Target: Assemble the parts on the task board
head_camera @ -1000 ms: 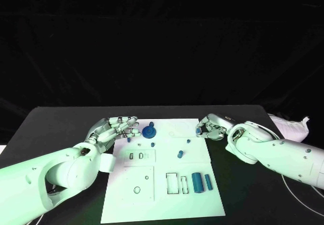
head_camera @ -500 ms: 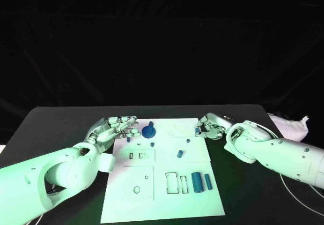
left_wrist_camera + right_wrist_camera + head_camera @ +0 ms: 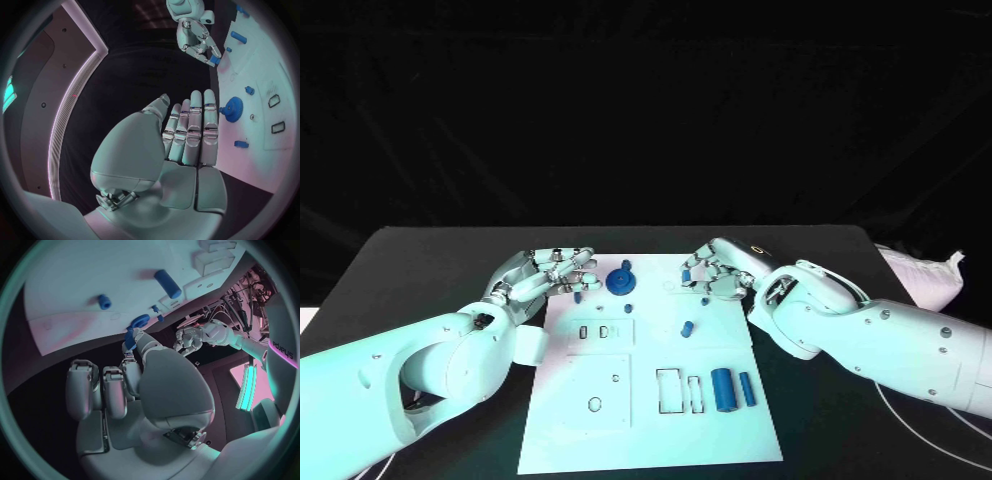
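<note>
The white task board (image 3: 646,410) lies mid-table. A blue gear (image 3: 622,279) stands at its far left, and it appears again in the left wrist view as the gear (image 3: 233,108). My left hand (image 3: 548,273) hovers at the board's far left edge beside the gear, fingers straight and holding nothing (image 3: 190,132). My right hand (image 3: 714,271) is over the board's far middle and pinches a small blue part (image 3: 130,338) between thumb and finger. A blue peg (image 3: 687,327) lies mid-board. A thick blue cylinder (image 3: 723,388) and a thinner one (image 3: 747,388) lie near the front right.
A small blue piece (image 3: 574,295) lies just below my left hand, at the board's left edge. Empty slot outlines (image 3: 681,390) sit beside the cylinders. A white object (image 3: 927,270) rests at the table's right edge, and a pale cable (image 3: 920,425) runs along the front right.
My right hand has moved left from the board's far right edge to over its far middle, carrying the small blue part. My left hand has stayed put.
</note>
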